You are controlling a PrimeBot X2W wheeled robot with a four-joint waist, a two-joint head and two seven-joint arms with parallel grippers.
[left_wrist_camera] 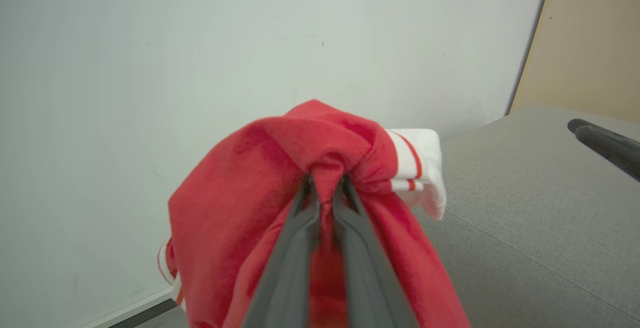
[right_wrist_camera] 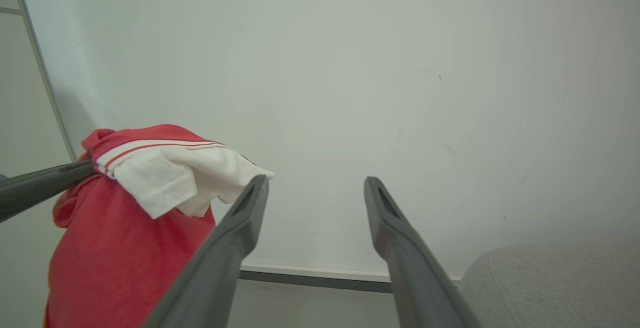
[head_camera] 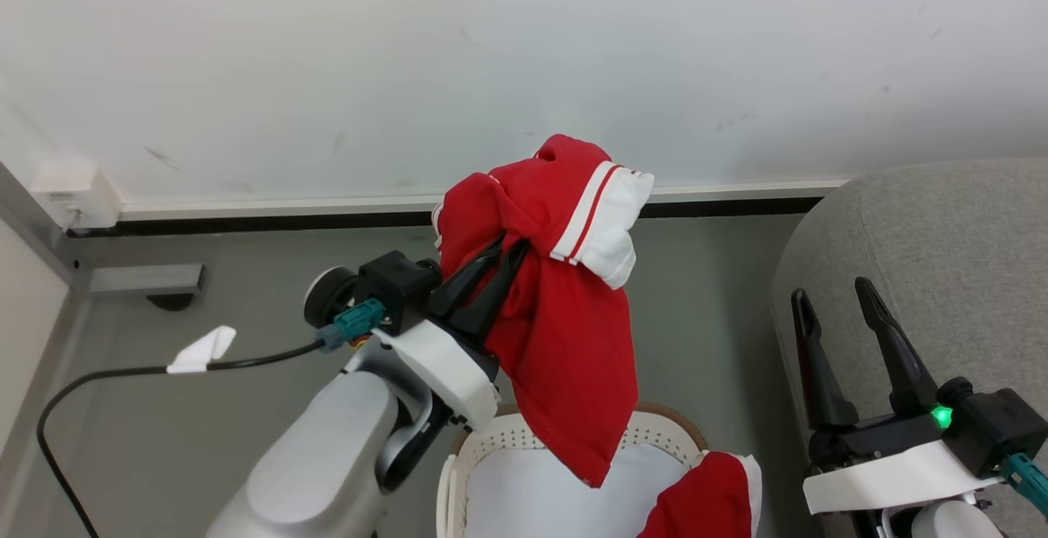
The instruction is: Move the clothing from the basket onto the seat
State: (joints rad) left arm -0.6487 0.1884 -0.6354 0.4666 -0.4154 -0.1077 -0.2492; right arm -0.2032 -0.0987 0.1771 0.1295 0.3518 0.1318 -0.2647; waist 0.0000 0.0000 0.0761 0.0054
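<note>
While the left gripper (head_camera: 503,255) was raised above the basket (head_camera: 516,436), its jaws stood pinched almost shut on a bunched fold of a red garment (head_camera: 565,341). Garment hung in the air, clear of the basket's inside. Long axis roughly vertical: gathered top at the jaws, lower end tapering to a point over the basket's opening. White cuff (head_camera: 610,227) with red stripes stuck out from the top toward the seat (head_camera: 941,259), on the robot's right.

Left wrist view: fingers (left_wrist_camera: 295,248) close together, red cloth squeezed between them, grey seat beyond and to the right.

Right gripper (head_camera: 833,292) sat low at the seat's left edge, jaws spread wide, nothing between them, tips pointing toward the wall (head_camera: 524,47).

Counts:
- Red garments: two. One held; a second garment (head_camera: 708,497) draped over the basket's right rim.
- Pale cloth (head_camera: 524,497): one, lying inside the basket.
- Basket: one, on the floor (head_camera: 246,309).
- Seat: one.
</note>
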